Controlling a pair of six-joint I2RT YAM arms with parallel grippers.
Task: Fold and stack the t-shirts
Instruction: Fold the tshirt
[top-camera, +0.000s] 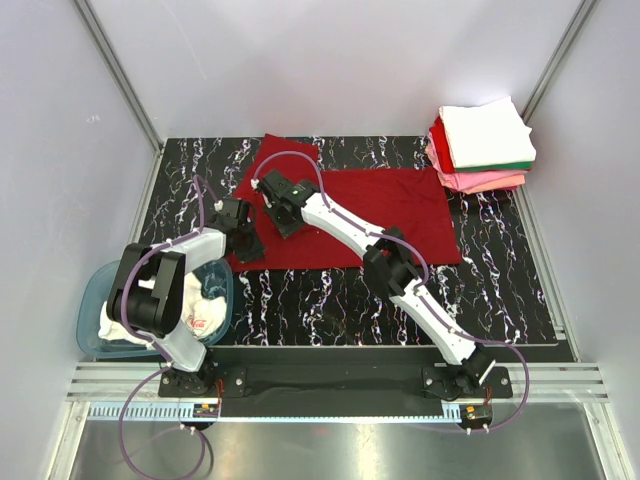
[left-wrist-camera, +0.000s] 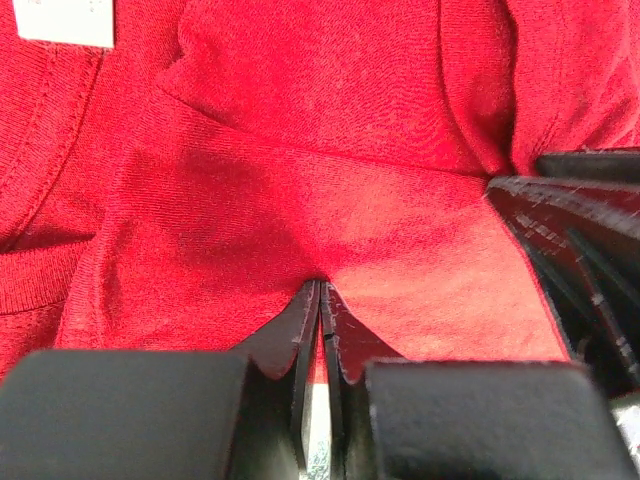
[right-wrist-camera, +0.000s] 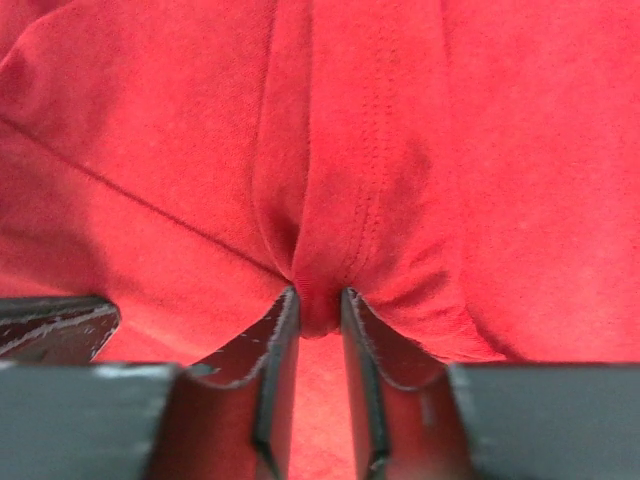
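A plain dark red t-shirt (top-camera: 400, 215) lies spread on the black marbled table, partly folded. My left gripper (top-camera: 243, 240) is at its near left edge, shut on a thin layer of the red cloth (left-wrist-camera: 330, 220). My right gripper (top-camera: 282, 212) is at the shirt's left part, shut on a bunched fold of the same shirt (right-wrist-camera: 325, 200). A stack of folded t-shirts (top-camera: 482, 145), white on top with green, red and pink below, sits at the far right corner.
A teal plastic tub (top-camera: 95, 310) with white and red-printed cloth (top-camera: 208, 310) stands at the near left, under my left arm. White walls enclose the table (top-camera: 500, 290) on three sides.
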